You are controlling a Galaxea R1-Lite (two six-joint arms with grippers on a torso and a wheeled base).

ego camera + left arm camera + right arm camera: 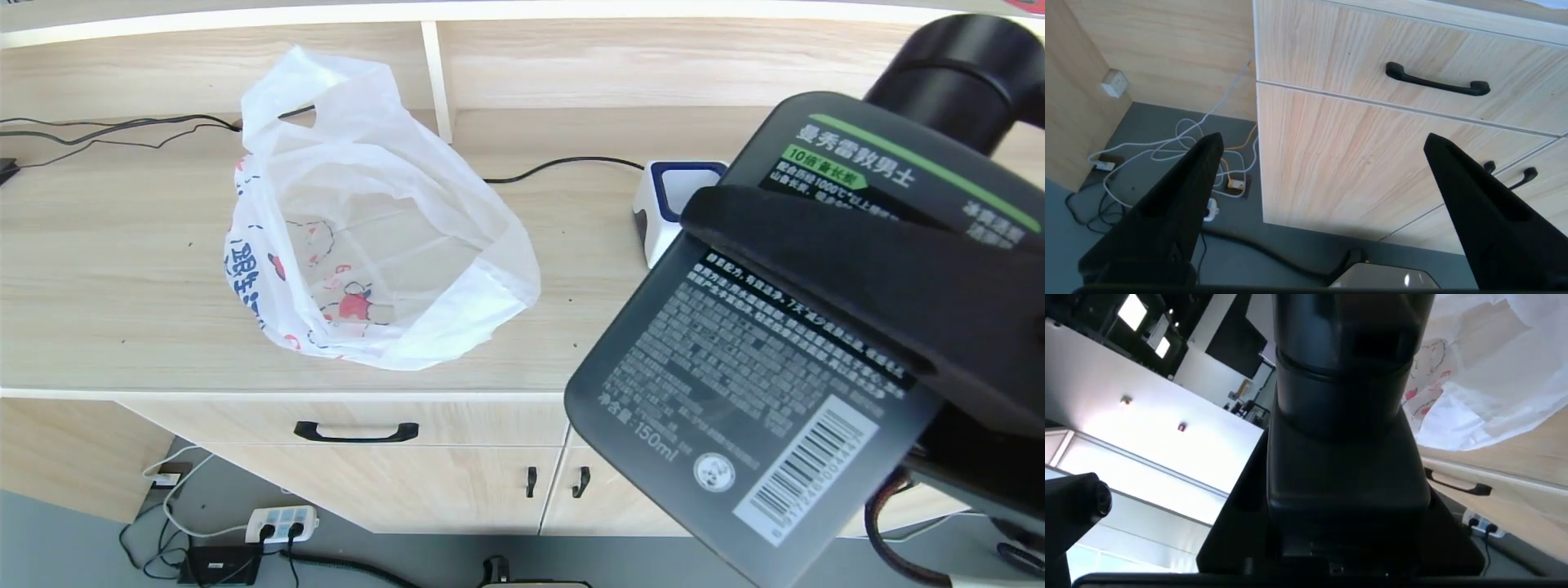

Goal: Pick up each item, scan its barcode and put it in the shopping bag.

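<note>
A dark bottle (735, 392) hangs close to the camera with its barcode label facing up, clamped across the middle by the right gripper (824, 245). The left gripper (1323, 143) sits low before the drawers (1372, 122), jaws wide and empty. Farther back on the counter (114, 269), the white shopping bag (367, 245) lies open, with the scanner (665, 208) well to its right, partly behind the bottle.

Lighting's bright and even across the tabletop (122, 269) with barely a soft shadow under the shopping bag (367, 245), the bottle (735, 367) up close goes a bit soft, and ceiling lights (1131, 310) blow out white in the right wrist view.
</note>
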